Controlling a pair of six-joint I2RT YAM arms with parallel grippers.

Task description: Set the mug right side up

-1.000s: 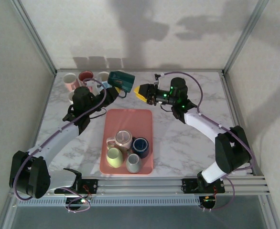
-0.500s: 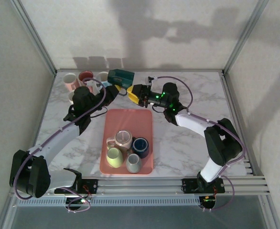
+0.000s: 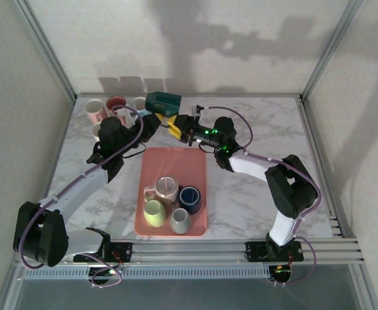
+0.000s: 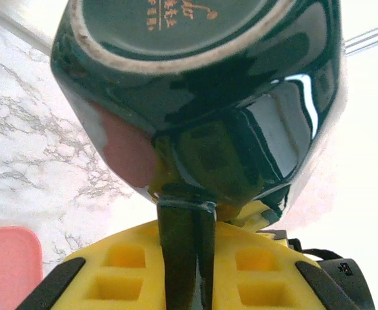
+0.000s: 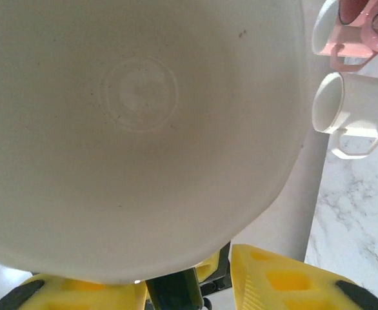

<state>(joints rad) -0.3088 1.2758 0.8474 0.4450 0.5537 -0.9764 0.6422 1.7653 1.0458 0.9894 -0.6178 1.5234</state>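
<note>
A dark green mug with a white inside hangs above the back of the table, tipped on its side. My left gripper is shut on its handle; in the left wrist view the handle runs between the yellow fingers and the mug's base faces the camera. My right gripper has come right up to the mug's mouth. In the right wrist view the white inside looms large, and the right gripper stands with its yellow fingers apart below the rim, with a gap still showing beside the green handle.
A pink tray at mid-table holds several mugs. More mugs stand at the back left corner; a white one and a pink one lie beyond the held mug. Walls close the table's back and sides.
My right gripper has moved left up to the mug's mouth, and its jaws have narrowed. The left gripper and the mug have stayed in place.
</note>
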